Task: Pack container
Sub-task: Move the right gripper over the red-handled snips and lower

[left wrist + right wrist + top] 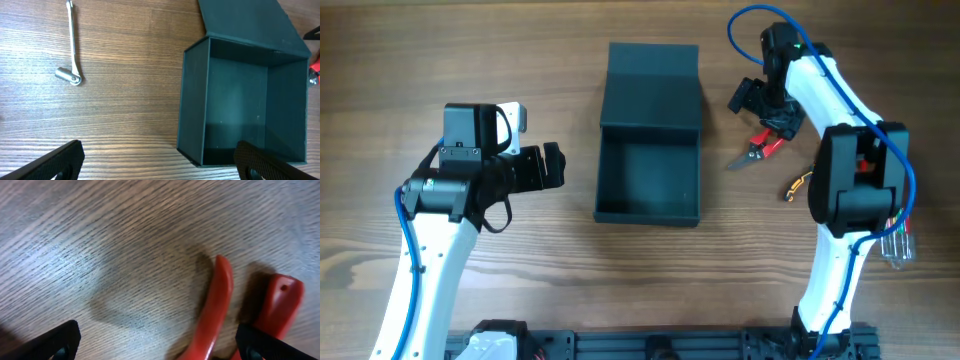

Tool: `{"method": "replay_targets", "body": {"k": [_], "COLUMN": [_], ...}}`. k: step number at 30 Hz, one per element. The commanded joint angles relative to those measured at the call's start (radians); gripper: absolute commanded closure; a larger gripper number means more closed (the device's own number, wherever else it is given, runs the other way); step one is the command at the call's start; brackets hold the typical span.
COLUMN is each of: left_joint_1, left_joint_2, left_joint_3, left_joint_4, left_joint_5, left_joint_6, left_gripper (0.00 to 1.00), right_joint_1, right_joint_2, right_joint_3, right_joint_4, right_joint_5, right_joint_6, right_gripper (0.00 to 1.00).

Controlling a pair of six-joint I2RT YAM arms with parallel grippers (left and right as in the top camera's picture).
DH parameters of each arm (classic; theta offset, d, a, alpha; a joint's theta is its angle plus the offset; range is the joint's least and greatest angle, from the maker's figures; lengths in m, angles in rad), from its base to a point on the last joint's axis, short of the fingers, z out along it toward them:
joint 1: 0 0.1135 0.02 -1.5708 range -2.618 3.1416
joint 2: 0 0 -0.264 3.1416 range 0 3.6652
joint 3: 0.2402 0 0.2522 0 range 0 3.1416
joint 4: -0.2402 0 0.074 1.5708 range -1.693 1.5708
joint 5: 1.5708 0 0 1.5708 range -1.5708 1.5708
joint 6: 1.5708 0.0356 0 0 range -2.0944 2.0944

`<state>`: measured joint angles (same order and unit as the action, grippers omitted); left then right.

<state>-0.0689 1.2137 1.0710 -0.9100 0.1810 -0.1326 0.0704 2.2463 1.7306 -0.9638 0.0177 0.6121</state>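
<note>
The left gripper (558,167), jaws wide and empty, faces the open container (650,185). The right gripper (748,97), equally released, hovers by red-handled pliers (763,147).

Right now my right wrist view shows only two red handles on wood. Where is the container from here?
Observer: The container sits mid-table, to the left of the right end effector and apart from the pliers whose handles you see.
Operator: Can a tool go straight in?
Observer: It looks so. The lid flap lies folded back flat on the far side, which leaves the top open.
</note>
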Motion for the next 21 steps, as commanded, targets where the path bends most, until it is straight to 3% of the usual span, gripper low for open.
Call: {"method": "replay_targets", "body": {"k": [1,6,13,18,20,21], "left_joint_1": [0.008,0.008,0.008,0.008,0.008,0.008], "left_joint_2": [-0.001,-0.001,-0.001,-0.001,-0.001,-0.001], "left_joint_3": [0.023,0.023,0.023,0.023,0.023,0.023], "left_joint_4": [0.000,0.000,0.000,0.000,0.000,0.000], "left_joint_5": [0.001,0.001,0.001,0.001,0.001,0.001], "left_joint_6": [0.021,0.020,0.020,0.020,0.020,0.021], "left_gripper": [0.00,0.00,0.00,0.00,0.00,0.00], "right_joint_1": [-0.002,-0.002,-0.002,-0.002,-0.002,-0.002], "right_joint_2": [0.023,0.023,0.023,0.023,0.023,0.023], "right_joint_3": [0.008,-0.023,-0.058,-0.058,-0.058,-0.058], "right_joint_4": [0.008,0.033,0.044,0.043,0.042,0.039], "right_joint_5": [-0.030,-0.064,-0.076,-0.079,-0.080,-0.080], "right_joint_6": [-0.024,-0.044,-0.043,-0.043,-0.043,-0.043], "right_gripper": [0.00,0.01,0.11,0.27,0.46,0.50]}}
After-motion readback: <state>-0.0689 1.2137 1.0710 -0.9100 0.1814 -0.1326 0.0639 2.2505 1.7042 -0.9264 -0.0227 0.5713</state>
